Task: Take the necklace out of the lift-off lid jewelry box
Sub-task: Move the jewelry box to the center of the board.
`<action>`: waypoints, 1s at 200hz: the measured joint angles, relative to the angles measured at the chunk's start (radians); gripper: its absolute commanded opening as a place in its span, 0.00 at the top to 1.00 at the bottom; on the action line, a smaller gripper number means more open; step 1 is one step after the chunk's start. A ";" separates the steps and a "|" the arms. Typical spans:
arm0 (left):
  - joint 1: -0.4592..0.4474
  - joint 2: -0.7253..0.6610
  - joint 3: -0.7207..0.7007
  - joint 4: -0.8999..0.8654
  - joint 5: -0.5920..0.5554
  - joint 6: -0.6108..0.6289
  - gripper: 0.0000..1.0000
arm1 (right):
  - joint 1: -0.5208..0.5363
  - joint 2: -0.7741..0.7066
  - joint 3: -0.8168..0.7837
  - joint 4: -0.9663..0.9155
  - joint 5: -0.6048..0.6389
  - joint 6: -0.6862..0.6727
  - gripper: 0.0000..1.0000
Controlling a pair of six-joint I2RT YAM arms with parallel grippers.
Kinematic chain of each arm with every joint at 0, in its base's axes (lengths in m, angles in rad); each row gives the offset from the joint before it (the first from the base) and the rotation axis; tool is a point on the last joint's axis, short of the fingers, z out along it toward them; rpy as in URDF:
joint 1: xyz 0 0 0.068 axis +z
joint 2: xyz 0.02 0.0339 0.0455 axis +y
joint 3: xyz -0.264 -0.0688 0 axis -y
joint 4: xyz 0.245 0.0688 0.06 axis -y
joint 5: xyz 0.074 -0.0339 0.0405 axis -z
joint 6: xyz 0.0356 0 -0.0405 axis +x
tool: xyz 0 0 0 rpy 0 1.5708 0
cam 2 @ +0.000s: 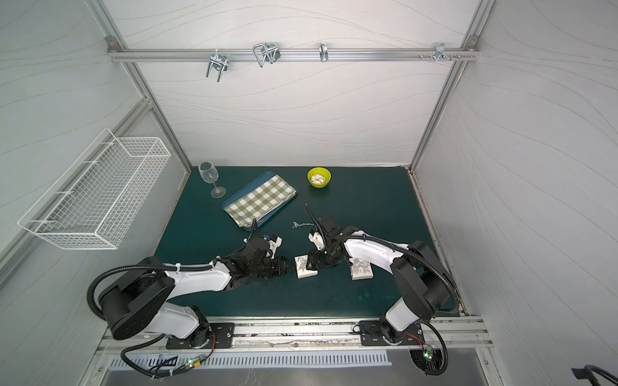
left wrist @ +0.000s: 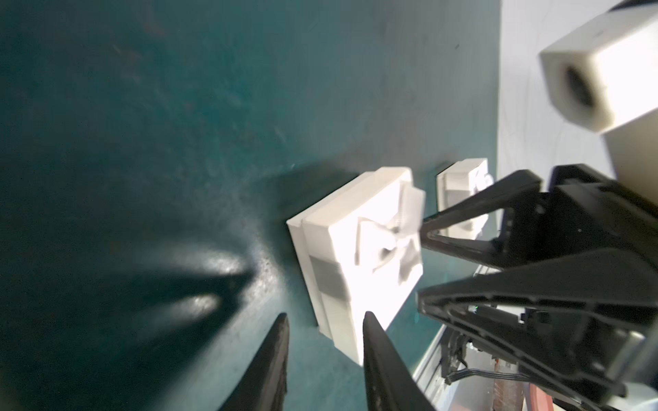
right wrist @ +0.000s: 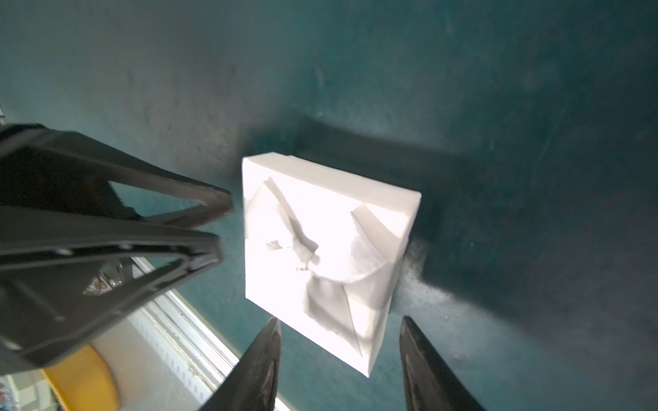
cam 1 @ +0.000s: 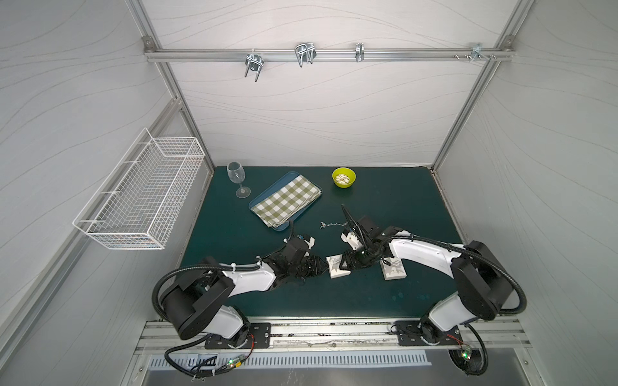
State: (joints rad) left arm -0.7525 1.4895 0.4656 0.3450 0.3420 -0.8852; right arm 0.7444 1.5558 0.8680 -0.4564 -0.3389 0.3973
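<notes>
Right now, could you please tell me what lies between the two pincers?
A white box lies between the left pincer and right pincer, in both top views.

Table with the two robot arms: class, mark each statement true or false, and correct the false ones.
1. The necklace lies bare on the green mat. True.
2. The wine glass lies on its side. False: the wine glass stands upright.
3. The checked cloth lies on the blue tray. True.
4. The yellow bowl is empty. False: the yellow bowl holds something pale.
5. The left gripper is clamped on a white box. False: the left gripper has its jaws apart next to the white box and holds nothing.
</notes>
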 measured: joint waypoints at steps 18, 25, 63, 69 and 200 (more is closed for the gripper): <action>-0.002 0.052 0.019 0.054 0.017 -0.008 0.68 | 0.000 0.015 -0.005 0.010 -0.003 0.009 0.55; -0.001 0.067 0.029 0.070 0.022 -0.008 0.69 | 0.000 0.026 -0.005 0.015 -0.007 0.014 0.56; 0.060 0.096 0.042 0.092 0.039 -0.009 0.72 | 0.010 0.105 0.060 0.032 -0.033 0.035 0.57; 0.077 0.095 0.040 0.093 0.041 -0.009 0.72 | 0.014 0.121 0.078 0.034 -0.036 0.039 0.57; 0.652 -0.143 0.042 -0.340 0.066 0.236 0.58 | 0.148 0.556 0.692 0.029 -0.076 -0.004 0.28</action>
State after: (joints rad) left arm -0.1009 1.3460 0.5072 0.0048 0.4080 -0.6495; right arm 0.8928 2.1117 1.5604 -0.4278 -0.4145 0.3935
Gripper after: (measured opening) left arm 0.408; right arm 0.688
